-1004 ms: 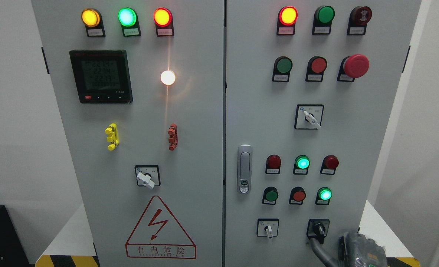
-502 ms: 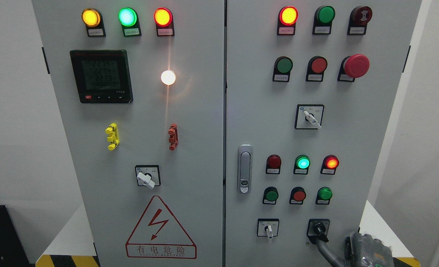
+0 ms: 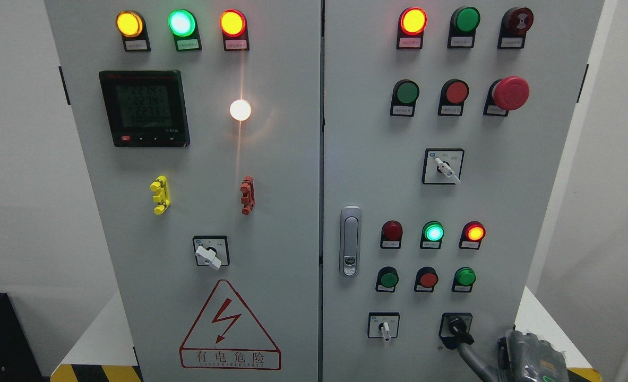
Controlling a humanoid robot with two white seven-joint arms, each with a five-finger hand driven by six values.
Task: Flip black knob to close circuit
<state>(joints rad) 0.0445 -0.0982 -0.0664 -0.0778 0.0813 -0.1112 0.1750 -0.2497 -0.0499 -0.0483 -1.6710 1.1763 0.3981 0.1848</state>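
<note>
Black knob (image 3: 458, 329), bottom right of cabinet (image 3: 292, 212), w/ right hand (image 3: 531, 358) just below-right; one finger (image 3: 470, 353) touches it, grip state unclear. Judgement: push lever steadily, confirm via red lamp (image 3: 475, 232) lit above.

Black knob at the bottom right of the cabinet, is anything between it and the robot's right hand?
Nothing visible stands between them. The right hand sits at the lower right corner, and one finger already reaches up to the black knob on the right door. The white switch beside it lies off to the left, out of the way.
</note>
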